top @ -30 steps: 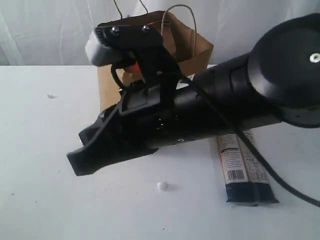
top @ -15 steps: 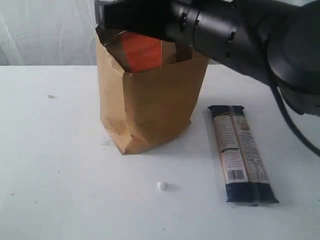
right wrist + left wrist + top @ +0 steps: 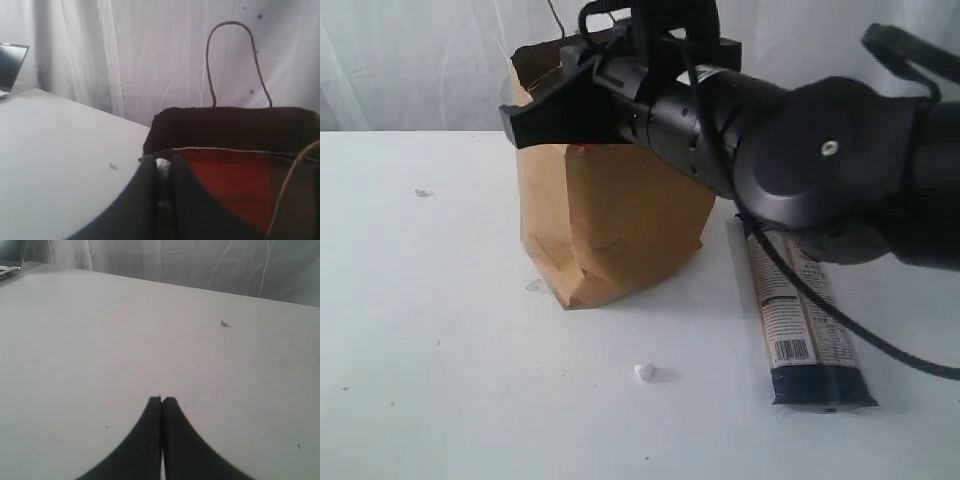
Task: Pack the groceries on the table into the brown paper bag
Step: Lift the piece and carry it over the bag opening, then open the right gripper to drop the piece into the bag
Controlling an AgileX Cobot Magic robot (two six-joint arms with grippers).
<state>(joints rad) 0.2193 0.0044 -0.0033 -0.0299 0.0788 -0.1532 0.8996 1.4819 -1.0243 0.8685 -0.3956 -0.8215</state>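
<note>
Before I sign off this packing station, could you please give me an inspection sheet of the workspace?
Surface: white table, a few specks.
Job's things: brown paper bag upright, orange-labelled pouch inside; pasta packet flat on the table beside it, unpacked.
Clutter: white crumb in front of the bag.
Grippers: left gripper shut over bare table; right gripper shut at the bag's mouth.
Cables: black cable along the right arm.
Surroundings: white curtain; laptop at the table's edge.
</note>
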